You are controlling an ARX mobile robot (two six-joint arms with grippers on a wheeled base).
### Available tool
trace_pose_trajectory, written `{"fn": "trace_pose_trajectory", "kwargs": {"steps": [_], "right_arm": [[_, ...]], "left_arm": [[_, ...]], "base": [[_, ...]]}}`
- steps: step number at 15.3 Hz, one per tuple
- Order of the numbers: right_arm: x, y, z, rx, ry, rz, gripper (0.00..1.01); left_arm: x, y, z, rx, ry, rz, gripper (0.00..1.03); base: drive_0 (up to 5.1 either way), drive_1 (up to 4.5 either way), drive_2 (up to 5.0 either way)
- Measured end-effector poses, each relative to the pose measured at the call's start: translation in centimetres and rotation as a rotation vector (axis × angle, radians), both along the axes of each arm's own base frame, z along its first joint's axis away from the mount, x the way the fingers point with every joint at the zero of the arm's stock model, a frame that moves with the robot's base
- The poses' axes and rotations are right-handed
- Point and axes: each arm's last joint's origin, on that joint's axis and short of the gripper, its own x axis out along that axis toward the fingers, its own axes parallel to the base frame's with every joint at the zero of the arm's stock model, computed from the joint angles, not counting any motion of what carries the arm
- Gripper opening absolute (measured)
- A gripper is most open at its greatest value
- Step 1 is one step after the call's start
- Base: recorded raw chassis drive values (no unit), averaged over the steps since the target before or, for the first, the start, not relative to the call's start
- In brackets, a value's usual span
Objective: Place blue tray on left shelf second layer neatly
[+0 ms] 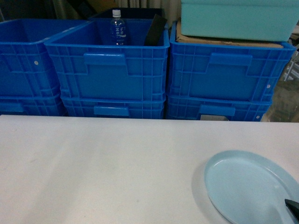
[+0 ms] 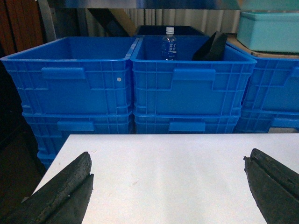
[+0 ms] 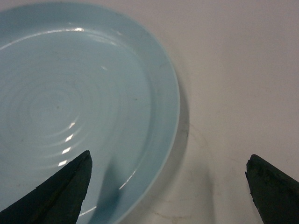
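Left gripper (image 2: 168,186): jaws spread wide, holding nothing, level and facing forward, dark fingers (image 2: 63,196) at the lower corners of its wrist view. Right gripper (image 3: 168,186): jaws equally wide apart, pointing down at a slant, gripping nothing; only one dark fingertip (image 1: 293,207) visible at the head view's lower right edge.

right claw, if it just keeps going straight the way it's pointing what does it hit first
Most likely the blue tray. The right claw is open and points down at the white table, straddling the tray's right rim, so one finger would land on the tray. Height above it is unclear.
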Motion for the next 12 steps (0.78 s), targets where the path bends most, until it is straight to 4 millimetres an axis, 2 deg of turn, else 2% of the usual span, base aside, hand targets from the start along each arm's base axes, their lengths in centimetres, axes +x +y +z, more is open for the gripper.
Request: {"fn": "trace_pose_trajectory", "kwargs": {"steps": [2, 6, 12], "right_arm": [[0.3, 0.3, 0.1, -0.004, -0.025, 0.011, 0.98], [1.0, 1.2, -1.5, 0.008, -0.008, 0.019, 0.98], [3.1, 1.6, -1.9, 0.041, -0.004, 0.01, 0.98]], "left_arm": [[0.0, 0.0, 0.0, 0.0, 0.0, 0.0, 0.98], [0.0, 0.0, 0.0, 0.0, 0.0, 0.0, 0.98], [0.0, 0.0, 0.0, 0.0, 0.0, 0.0, 0.98]], "base": [[0.0, 0.0, 0.0], [0.0, 0.0, 0.0], [0.0, 0.0, 0.0]]}}
